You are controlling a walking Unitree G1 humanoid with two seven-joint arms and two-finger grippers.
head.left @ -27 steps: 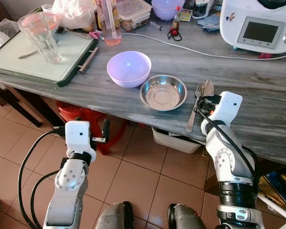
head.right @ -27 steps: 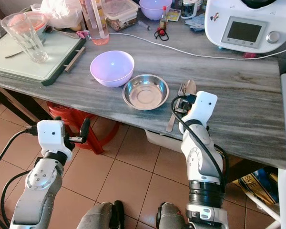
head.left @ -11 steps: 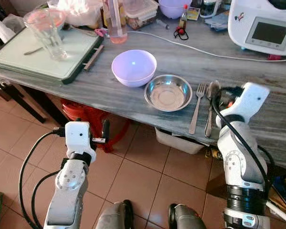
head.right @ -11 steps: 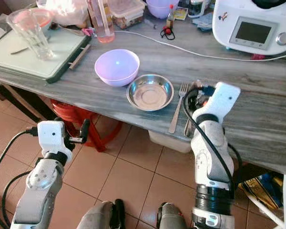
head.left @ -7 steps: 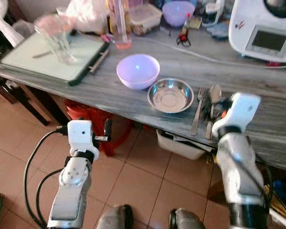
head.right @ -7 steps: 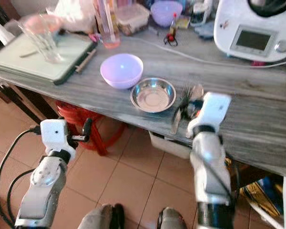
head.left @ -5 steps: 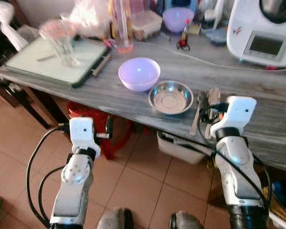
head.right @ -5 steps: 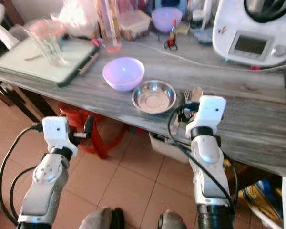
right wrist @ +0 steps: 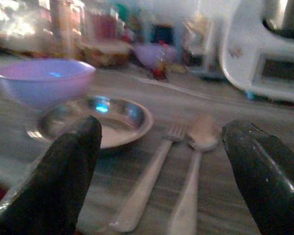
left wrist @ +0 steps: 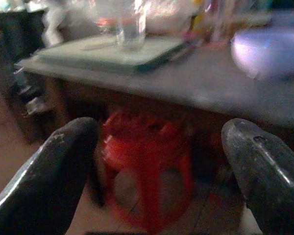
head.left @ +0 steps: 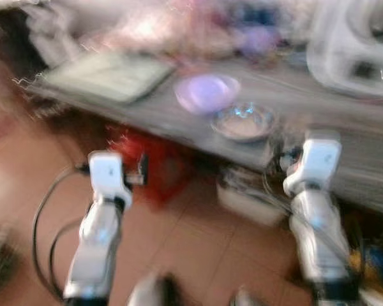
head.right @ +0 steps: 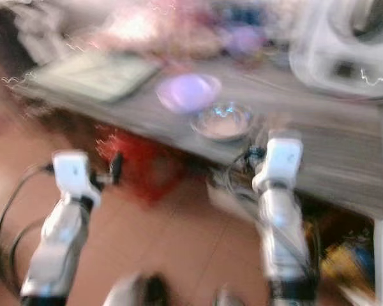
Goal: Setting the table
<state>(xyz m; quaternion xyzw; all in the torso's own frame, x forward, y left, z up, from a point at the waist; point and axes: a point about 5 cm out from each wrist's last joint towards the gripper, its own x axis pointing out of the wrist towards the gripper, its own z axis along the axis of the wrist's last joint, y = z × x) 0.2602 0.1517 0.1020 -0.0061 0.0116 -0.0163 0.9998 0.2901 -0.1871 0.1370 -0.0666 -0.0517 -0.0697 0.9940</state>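
The head views are heavily blurred. A lilac bowl (head.left: pixel 207 92) and a steel dish (head.left: pixel 244 122) sit near the front of the grey table (head.left: pixel 345 143). In the right wrist view, a fork (right wrist: pixel 147 193) and a spoon (right wrist: pixel 193 181) lie side by side right of the steel dish (right wrist: pixel 95 120). My right gripper (right wrist: pixel 161 132) is open just in front of the cutlery, holding nothing. My left gripper (left wrist: pixel 157 132) is open just above table height, facing a red stool (left wrist: pixel 147 171).
A green tray (left wrist: pixel 112 49) with a glass (left wrist: pixel 130 24) on it lies at the table's left end. A white kitchen appliance (right wrist: pixel 264 54) stands at the back right. Jars and containers crowd the table's far edge. Tiled floor lies before the table.
The whole head picture has shifted and blurred, so the camera is moving. My right gripper has drawn back from beside the spoon toward the table's front edge. The left arm keeps its pose.
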